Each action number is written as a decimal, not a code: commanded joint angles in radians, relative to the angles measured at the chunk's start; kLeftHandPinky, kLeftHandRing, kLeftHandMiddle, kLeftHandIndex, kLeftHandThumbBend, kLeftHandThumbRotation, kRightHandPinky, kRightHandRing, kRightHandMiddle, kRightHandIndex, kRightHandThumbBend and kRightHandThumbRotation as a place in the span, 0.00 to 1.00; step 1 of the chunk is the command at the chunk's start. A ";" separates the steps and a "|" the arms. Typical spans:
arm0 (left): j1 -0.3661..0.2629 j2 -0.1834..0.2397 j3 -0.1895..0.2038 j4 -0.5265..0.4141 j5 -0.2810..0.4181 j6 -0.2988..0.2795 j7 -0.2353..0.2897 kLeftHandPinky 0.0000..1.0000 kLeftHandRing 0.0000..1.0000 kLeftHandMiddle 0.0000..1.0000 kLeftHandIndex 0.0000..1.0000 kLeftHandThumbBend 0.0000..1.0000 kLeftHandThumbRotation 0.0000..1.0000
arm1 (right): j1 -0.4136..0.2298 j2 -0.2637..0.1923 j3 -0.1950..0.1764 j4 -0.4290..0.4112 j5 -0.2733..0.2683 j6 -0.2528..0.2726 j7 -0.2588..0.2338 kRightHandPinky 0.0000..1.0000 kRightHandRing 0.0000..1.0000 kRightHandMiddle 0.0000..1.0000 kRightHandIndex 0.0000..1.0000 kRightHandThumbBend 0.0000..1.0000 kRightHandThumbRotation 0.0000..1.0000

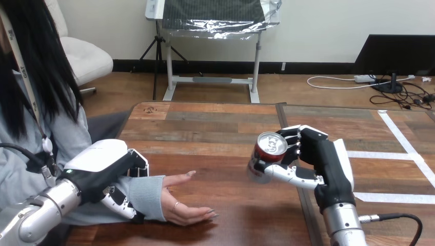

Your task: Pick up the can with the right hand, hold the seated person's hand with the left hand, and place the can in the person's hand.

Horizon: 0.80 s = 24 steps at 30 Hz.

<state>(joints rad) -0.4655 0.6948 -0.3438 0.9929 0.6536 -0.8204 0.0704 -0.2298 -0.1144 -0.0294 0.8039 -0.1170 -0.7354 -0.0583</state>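
Head view: right hand (328, 164) fingers (293, 139) tight around can (264, 154), left hand (102, 166) fingers (137, 163) around person's wrist (147, 197).

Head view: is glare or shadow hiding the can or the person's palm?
Head view: the can has a bright highlight on its top, but its red side stays visible in the right hand; the person's hand throws a soft shadow on the table, palm evenly lit; the left hand, curled round the person's wrist, is unshaded.
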 commanded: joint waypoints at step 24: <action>-0.061 -0.027 0.056 -0.201 -0.098 0.017 -0.031 0.22 0.27 0.34 0.34 0.86 0.00 | -0.058 0.057 0.049 -0.086 -0.043 -0.008 -0.025 0.33 0.38 0.45 0.49 0.81 0.00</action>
<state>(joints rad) -0.4596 0.6864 -0.3424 0.8767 0.6065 -0.8010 0.0256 -0.2298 -0.0736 0.0035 0.8016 -0.1446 -0.7340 -0.0633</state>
